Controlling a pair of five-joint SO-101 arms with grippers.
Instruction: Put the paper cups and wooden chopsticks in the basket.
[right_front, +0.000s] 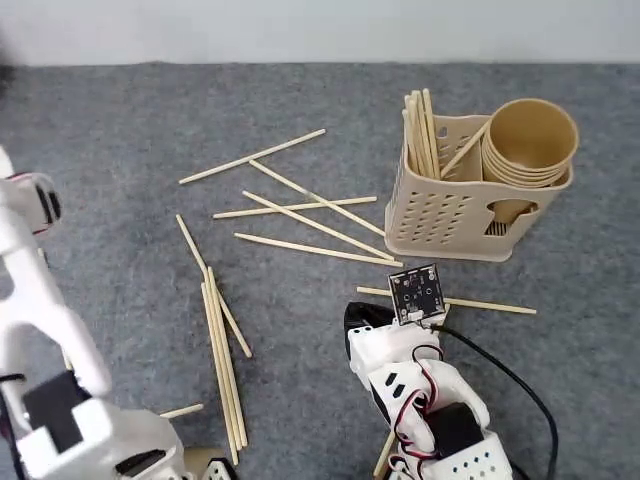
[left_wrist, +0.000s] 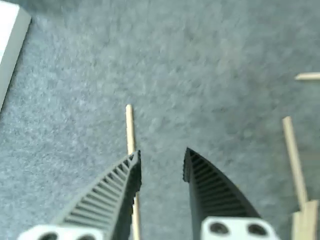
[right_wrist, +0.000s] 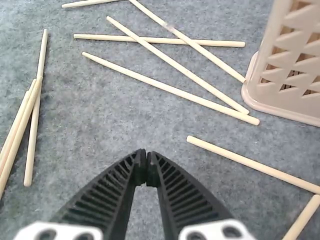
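One chopstick (left_wrist: 129, 125) lies partly beneath the left gripper (left_wrist: 161, 154).

A grey felt mat (right_front: 120, 130) with a fuzzy, mottled nap spreads wide. Along its far edge runs a pale, plain band (right_front: 300, 30); wall or bare board, I cannot tell. The same mat lies under and ahead of the left gripper (left_wrist: 160, 160). Far ahead of it, off to one side, a flat white strip (left_wrist: 11, 37) borders the mat. The light is soft and even, and shadows are faint.
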